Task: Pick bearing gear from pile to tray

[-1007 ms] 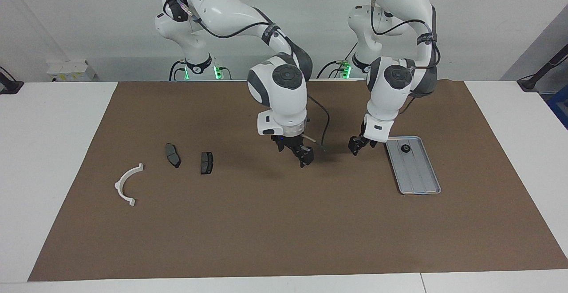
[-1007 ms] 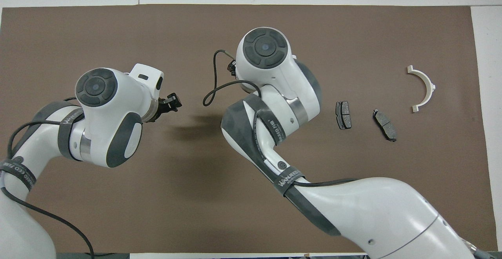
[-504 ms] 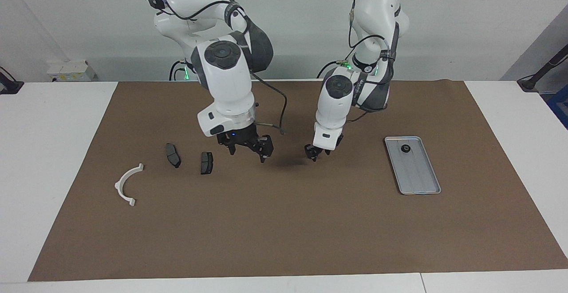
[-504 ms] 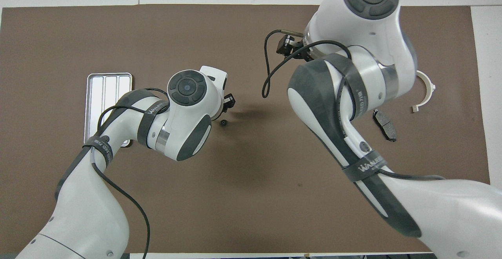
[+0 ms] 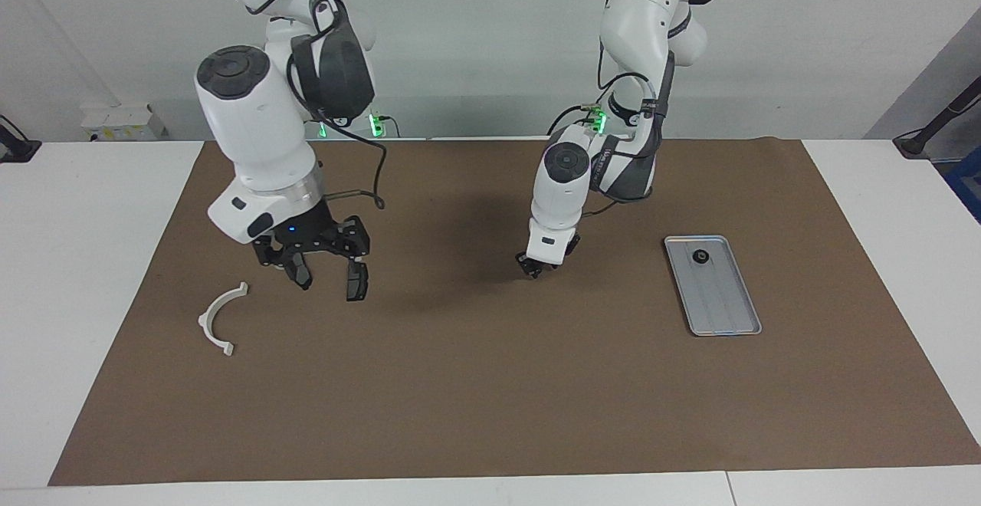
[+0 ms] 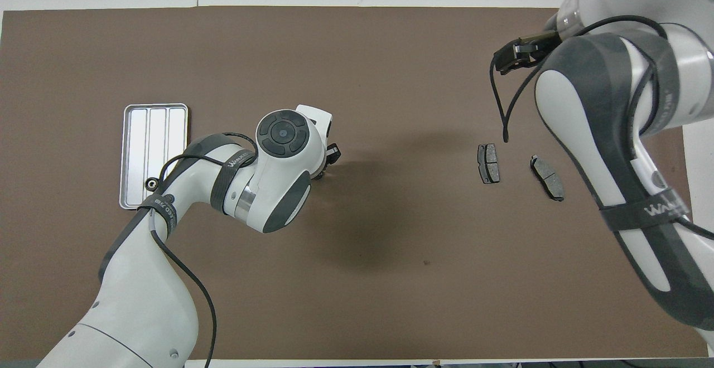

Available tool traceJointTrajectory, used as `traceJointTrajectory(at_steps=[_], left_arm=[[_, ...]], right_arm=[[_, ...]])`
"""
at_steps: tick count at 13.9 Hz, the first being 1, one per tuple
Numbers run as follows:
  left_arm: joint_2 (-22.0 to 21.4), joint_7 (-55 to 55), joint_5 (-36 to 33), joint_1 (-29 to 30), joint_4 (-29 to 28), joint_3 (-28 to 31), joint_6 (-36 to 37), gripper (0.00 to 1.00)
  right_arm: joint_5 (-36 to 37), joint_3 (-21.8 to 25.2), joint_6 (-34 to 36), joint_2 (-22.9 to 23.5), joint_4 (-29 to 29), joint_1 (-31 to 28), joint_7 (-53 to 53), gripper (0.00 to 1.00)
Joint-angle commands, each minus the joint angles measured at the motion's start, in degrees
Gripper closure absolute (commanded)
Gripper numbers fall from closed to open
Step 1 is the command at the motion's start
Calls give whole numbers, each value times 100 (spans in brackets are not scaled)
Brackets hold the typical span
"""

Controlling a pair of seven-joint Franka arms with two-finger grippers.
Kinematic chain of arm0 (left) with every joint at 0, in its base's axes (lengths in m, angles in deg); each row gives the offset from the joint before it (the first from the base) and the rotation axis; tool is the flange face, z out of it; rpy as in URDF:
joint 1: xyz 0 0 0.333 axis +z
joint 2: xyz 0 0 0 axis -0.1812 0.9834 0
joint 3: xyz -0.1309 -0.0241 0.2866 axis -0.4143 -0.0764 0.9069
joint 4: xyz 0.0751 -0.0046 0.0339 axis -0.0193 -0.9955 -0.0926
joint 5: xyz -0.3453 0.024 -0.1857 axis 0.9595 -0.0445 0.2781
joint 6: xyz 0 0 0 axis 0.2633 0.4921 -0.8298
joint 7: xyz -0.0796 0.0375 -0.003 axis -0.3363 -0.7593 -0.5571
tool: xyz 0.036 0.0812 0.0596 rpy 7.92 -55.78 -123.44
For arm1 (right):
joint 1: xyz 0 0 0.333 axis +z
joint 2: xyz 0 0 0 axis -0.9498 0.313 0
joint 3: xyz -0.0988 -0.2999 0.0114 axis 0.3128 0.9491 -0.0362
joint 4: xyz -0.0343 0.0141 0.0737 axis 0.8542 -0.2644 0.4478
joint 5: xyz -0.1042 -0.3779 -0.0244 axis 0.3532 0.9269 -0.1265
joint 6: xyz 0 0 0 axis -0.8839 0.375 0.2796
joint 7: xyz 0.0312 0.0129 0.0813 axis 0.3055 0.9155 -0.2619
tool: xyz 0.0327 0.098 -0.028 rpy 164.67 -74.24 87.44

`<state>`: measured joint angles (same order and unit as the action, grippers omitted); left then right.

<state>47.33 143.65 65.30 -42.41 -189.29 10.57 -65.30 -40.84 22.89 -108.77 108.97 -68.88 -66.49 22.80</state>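
Bearing gear (image 5: 700,256) sits in tray (image 5: 724,300) on brown mat (image 5: 490,399); right tool (image 5: 326,276) wide, left tool (image 5: 534,270) unclear.

A long white table (image 5: 92,207) with a smooth top fills the scene, and a large brown rectangular mat (image 5: 490,383) covers most of its surface, leaving bare white margins at both ends. A thin seam (image 5: 726,488) splits the tabletop along one edge. A plain pale grey wall (image 5: 475,38) rises at the table's edge, evenly lit. A small white box (image 5: 123,121) with yellow labels sits against the wall, and a black clamp (image 5: 17,147) grips the table's end.
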Motion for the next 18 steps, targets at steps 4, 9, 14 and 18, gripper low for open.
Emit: traceJointTrajectory(at_steps=[4, 9, 14, 18], left_arm=[[-88, 243, 7, -179, -242, 90, -262, 50], [-88, 445, 7, -170, -259, 99, -332, 90], [-709, -419, -28, 399, -258, 344, 571, 94], [-1169, -2660, -19, 1734, -522, 336, 890, 94]], right_arm=[[413, -75, 919, -206, 438, -368, -984, 0], [309, -93, 1175, -514, 465, -545, -1409, 0], [335, -84, 1174, -628, 439, -545, -1391, 0], [317, -102, 1288, -725, 395, -650, -1409, 0]])
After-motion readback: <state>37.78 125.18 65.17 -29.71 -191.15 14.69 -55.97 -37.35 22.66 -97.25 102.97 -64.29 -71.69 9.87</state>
